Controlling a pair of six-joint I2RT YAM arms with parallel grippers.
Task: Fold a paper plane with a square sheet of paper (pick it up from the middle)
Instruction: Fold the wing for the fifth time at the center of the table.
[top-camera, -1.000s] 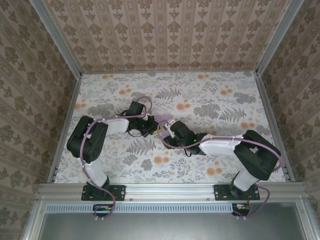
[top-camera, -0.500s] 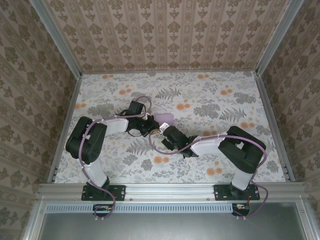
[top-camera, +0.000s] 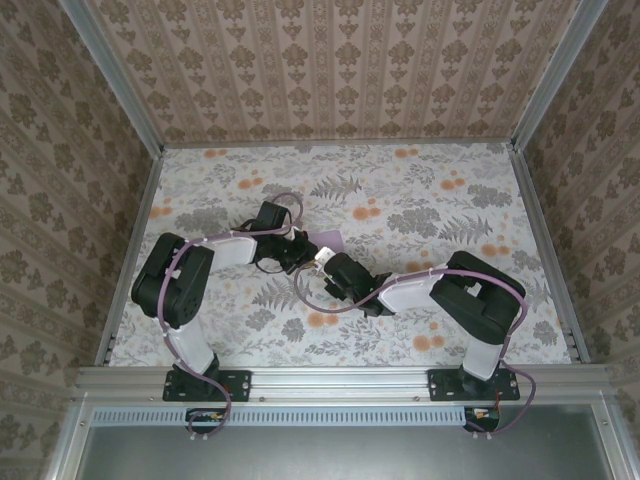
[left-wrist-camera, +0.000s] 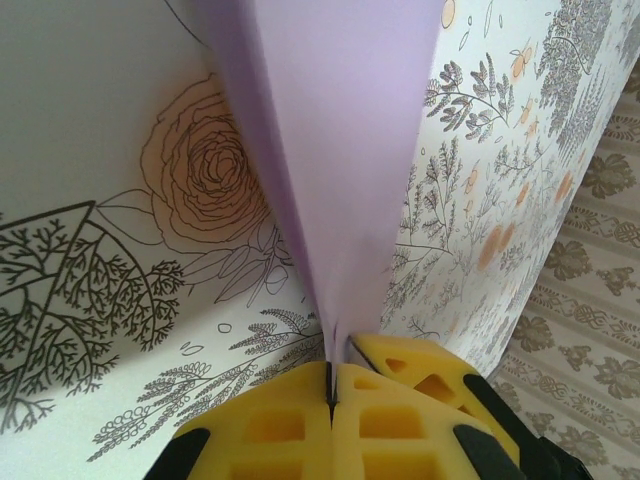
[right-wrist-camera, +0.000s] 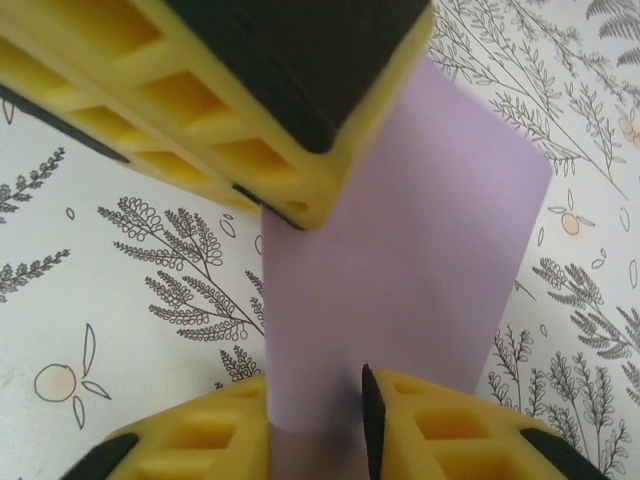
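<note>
Left gripper (left-wrist-camera: 330, 388) — yellow foam pads (left-wrist-camera: 275, 425) pinching smooth lilac paper (left-wrist-camera: 340, 150) | folded, tapering

From above, I see a small lilac sheet of paper (top-camera: 333, 240) over the middle of the flower-patterned table (top-camera: 430, 200). My left gripper (top-camera: 302, 250) meets the sheet at its left edge. My right gripper (top-camera: 322, 257) meets its near edge, just beside the left one. Both arms bend inward toward the sheet from bases on a metal rail (top-camera: 340, 380), well nearer than the sheet. Wallpapered panels (top-camera: 340, 70) stand beyond the sheet and to either side.
</note>
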